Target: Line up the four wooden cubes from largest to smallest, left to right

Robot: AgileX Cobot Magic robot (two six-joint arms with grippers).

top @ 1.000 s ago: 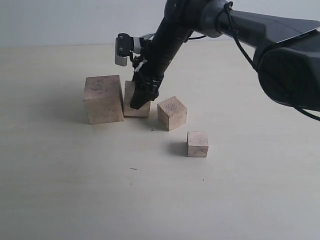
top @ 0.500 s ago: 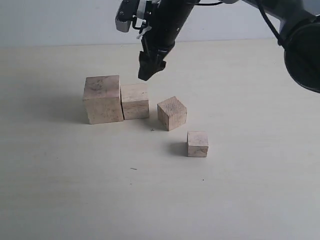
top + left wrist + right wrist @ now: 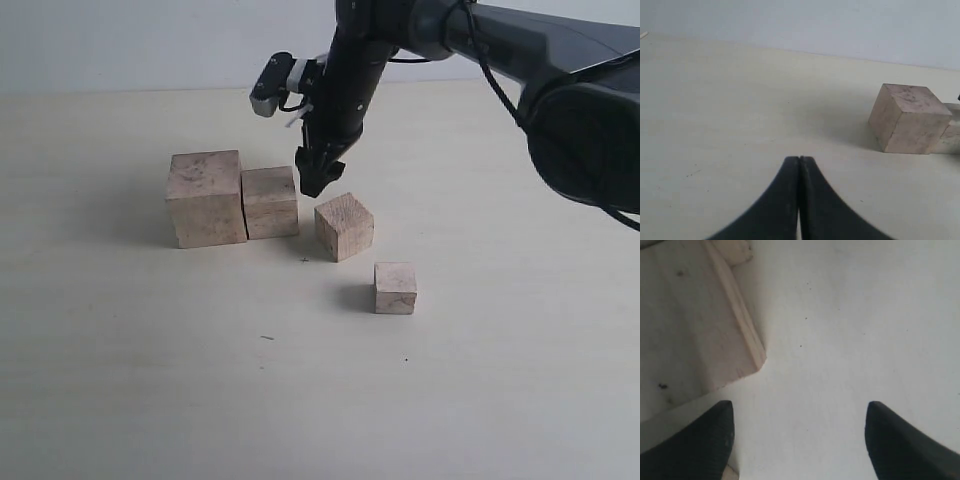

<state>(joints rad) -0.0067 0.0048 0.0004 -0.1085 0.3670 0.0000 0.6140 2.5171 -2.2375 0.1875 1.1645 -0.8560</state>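
The four wooden cubes stand on the pale table. The largest cube (image 3: pixel 207 198) is at the left, and the second cube (image 3: pixel 270 202) touches its right side. The third cube (image 3: pixel 344 226) sits apart, turned at an angle. The smallest cube (image 3: pixel 396 288) lies nearer the front right. My right gripper (image 3: pixel 318 180) hangs just behind the gap between the second and third cubes, open and empty (image 3: pixel 797 412), with a cube face (image 3: pixel 685 325) beside one finger. My left gripper (image 3: pixel 799 160) is shut on nothing, high over the table, well away from the largest cube (image 3: pixel 910 117).
The right arm (image 3: pixel 520 50) reaches in from the upper right, with its wrist camera (image 3: pixel 272 87) sticking out to the left. The bare table (image 3: pixel 150 380) stretches in front of the cubes. A pale wall (image 3: pixel 120 40) backs the table.
My right gripper let go of the second cube and rose off it. It then came down a little to the right, toward the third cube. The cubes have not moved.
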